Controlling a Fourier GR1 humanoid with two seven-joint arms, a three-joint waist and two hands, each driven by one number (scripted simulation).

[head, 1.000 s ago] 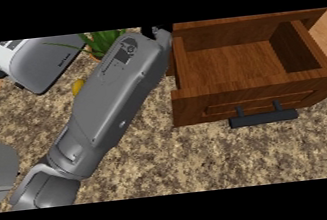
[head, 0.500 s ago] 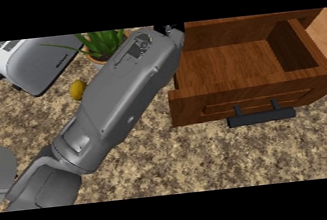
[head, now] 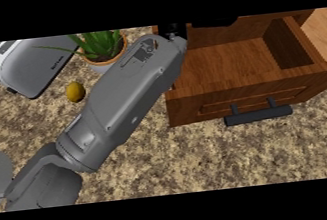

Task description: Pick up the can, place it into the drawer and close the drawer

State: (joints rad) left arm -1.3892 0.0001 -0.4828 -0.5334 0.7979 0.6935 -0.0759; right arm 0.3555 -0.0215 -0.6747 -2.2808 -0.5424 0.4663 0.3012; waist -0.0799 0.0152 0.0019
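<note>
The left forearm (head: 122,106) runs up from the lower left corner across the speckled counter (head: 201,158) to the top middle of the view. Its wrist lies over the left back corner of the open drawer (head: 253,90). Only a little of the black left hand (head: 176,30) shows there, cut off at the upper edge, so I cannot tell whether it is wide, narrow or holding anything. The can is hidden from view, and the bare wooden floor of the drawer shows nothing lying on it. The drawer stands pulled out, with its dark bar handle (head: 258,116) on the front facing the lower edge. Left of the arm stand a toaster (head: 25,68) and a potted plant (head: 100,45), with a small yellow fruit (head: 75,91) just below the pot.
</note>
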